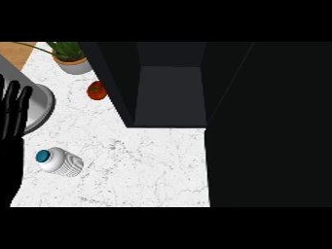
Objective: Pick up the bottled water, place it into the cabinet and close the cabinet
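The bottled water (59, 162), white with a blue cap, stands on the white marble counter (147, 165) at the lower left. My left hand (3, 114) rests at the left edge, fingers straight and pointing up, a little left of and above the bottle, apart from it. The dark cabinet (170, 92) stands open at the centre, its inside shelf bare. Its open door (276, 126) fills the right side as a large dark panel. My right hand does not show.
A red tomato (96, 90) lies on the counter just left of the cabinet's left wall. A potted plant (70, 57) stands at the back left. A grey rounded object (40, 109) curves behind my left hand.
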